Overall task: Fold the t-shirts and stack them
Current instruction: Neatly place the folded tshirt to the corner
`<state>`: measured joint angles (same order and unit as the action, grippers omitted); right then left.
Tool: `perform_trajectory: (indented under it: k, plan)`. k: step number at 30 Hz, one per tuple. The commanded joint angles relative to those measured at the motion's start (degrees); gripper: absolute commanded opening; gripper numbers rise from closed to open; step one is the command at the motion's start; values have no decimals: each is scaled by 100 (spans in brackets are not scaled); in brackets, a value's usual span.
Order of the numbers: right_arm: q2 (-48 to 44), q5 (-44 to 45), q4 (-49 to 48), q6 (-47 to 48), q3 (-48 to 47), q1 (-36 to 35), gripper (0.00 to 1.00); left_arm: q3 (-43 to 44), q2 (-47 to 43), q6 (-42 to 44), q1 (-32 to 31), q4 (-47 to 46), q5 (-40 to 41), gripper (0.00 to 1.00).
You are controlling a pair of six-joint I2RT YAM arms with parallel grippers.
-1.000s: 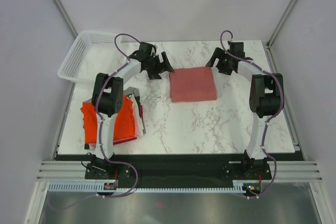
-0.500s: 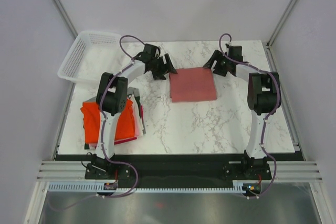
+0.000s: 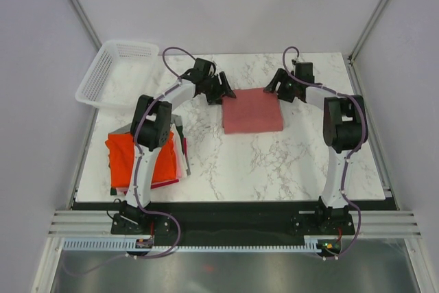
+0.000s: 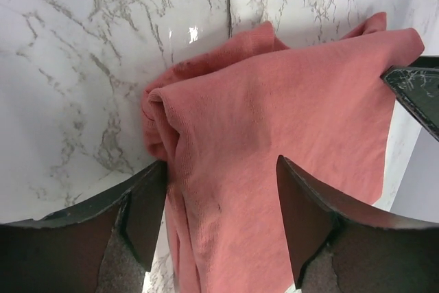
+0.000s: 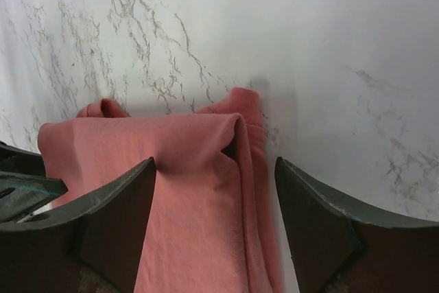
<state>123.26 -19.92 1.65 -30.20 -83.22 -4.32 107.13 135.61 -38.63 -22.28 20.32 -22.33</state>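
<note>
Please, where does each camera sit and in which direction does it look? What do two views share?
Top external: above and behind the arms, looking down on the table; both arms, the left tool and the right tool show.
Left wrist: on the left arm, looking down at a corner of the pinkish-red t-shirt; its own open fingers show.
Right wrist: on the right arm, looking down at another corner; its own open fingers show.
Shared: both wrist views see that same shirt.
</note>
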Motion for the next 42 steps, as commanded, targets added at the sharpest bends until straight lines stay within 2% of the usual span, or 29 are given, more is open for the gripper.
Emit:
perform_trajectory:
  k: [1, 2, 5, 8, 10, 11, 12, 13, 14, 20, 26, 36, 38, 42]
  plan:
    - [329, 261, 406, 66, -142, -157, 77, 229, 281, -197, -48, -10, 290, 70]
    - [374, 287, 398, 58, -159, -166, 76, 264, 325, -215, -48, -1, 299, 70]
    - [576, 375, 485, 49, -352, -210, 65, 448, 483, -259, -57, 7, 264, 64]
    - [813, 428, 661, 49, -790, -280, 49, 694, 659, -250, -48, 69, 150, 47]
    - [910, 480, 801, 101, -967, -402, 40, 888, 747, -198, -57, 104, 80, 27]
    - [910, 507, 837, 110, -1072, -447, 26, 958, 765, -145, -57, 191, -8, 12]
    - [884, 524, 846, 128, -1073, -473, 20, 1107, 756, -92, -57, 253, 0, 2]
    - [753, 551, 820, 145, -1047, -535, 14, 1143, 661, 47, -57, 323, 18, 2]
    - [656, 577, 776, 198, -943, -570, 0, 1143, 564, 110, -57, 393, 114, 2]
    - [-512, 463, 275, 137, -13, -746, 0, 389, -673, 356, -57, 438, 308, 2]
    - [-1901, 323, -7, 40, 912, -904, 0, -920, -2002, 488, -180, 280, 475, 2]
    - [-3940, 612, 634, -30, 1765, -1765, 0, -3310, -5042, 594, -171, 244, 809, 2]
    - [-4353, 726, 748, -65, 1739, -2072, 0, -3514, -5822, 567, -171, 420, 975, 2]
    - [-4881, 841, 1161, -171, 1634, -2713, 0, -3673, -6923, 629, -154, 1401, 1423, 2]
